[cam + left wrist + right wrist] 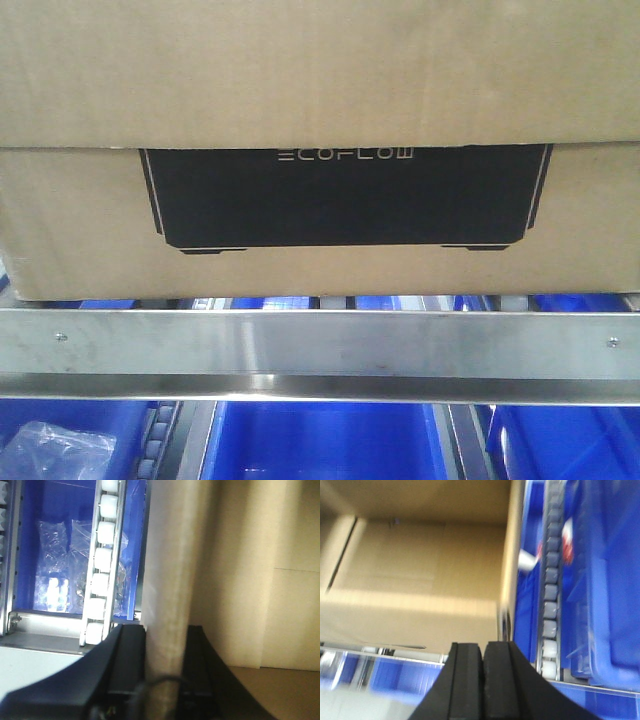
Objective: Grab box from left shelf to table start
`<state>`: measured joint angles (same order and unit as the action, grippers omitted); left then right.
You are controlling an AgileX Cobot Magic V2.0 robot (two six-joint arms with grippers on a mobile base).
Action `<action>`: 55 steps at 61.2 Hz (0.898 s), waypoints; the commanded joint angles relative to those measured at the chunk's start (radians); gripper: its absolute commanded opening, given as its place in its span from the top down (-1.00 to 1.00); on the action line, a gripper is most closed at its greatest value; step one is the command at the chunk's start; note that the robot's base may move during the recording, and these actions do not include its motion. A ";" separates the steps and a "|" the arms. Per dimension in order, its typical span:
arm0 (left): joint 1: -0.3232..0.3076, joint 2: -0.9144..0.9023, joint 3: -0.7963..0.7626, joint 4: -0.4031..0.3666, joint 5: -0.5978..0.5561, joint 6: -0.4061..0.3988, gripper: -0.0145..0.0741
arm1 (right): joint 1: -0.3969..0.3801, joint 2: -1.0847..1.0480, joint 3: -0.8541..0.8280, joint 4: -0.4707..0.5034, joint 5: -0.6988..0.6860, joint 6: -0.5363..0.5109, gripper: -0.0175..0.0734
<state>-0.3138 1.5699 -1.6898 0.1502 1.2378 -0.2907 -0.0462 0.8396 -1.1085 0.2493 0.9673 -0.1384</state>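
Note:
The box (320, 80), a brown carton with a black "ECOFLOW" panel (345, 195), fills the front view and rests on the shelf (320, 345) behind its steel front rail. In the left wrist view, my left gripper (165, 628) is shut on an upright cardboard edge of the box (167, 555), with one black finger (127, 655) on each side. My right gripper (482, 644) is shut with nothing between its pads. It hangs just off the box's side (420, 580), near the corner. The table is out of view.
Blue plastic bins (320, 440) sit on the level below the rail, one holding a clear plastic bag (55, 450). Roller tracks (102, 555) (551, 595) run beside the box on both sides. More blue bins (610, 580) and clear bags (60, 565) lie next to them.

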 commanded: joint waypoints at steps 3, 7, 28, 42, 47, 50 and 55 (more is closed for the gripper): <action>0.000 -0.035 -0.033 0.002 -0.037 -0.008 0.87 | -0.004 0.119 -0.143 0.015 0.043 -0.011 0.41; 0.000 -0.035 -0.033 0.002 -0.037 -0.008 0.87 | -0.004 0.176 -0.199 0.010 0.088 -0.005 0.15; 0.000 -0.035 -0.033 0.002 -0.037 -0.008 0.87 | 0.007 0.391 -0.390 -0.018 0.117 0.076 -0.26; 0.000 -0.035 -0.033 0.001 -0.037 -0.008 0.87 | 0.050 0.483 -0.447 -0.104 0.110 0.138 -0.26; 0.000 -0.035 -0.033 0.001 -0.037 -0.008 0.87 | 0.068 0.512 -0.469 -0.117 0.116 0.158 -0.26; 0.000 -0.035 -0.033 0.001 -0.037 -0.008 0.87 | 0.079 0.525 -0.481 -0.119 0.113 0.165 -0.26; 0.000 -0.035 -0.033 0.001 -0.037 -0.008 0.87 | 0.093 0.549 -0.498 -0.122 0.111 0.179 -0.26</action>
<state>-0.3138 1.5699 -1.6898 0.1502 1.2399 -0.2907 0.0340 1.3959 -1.5551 0.1259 1.1275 0.0222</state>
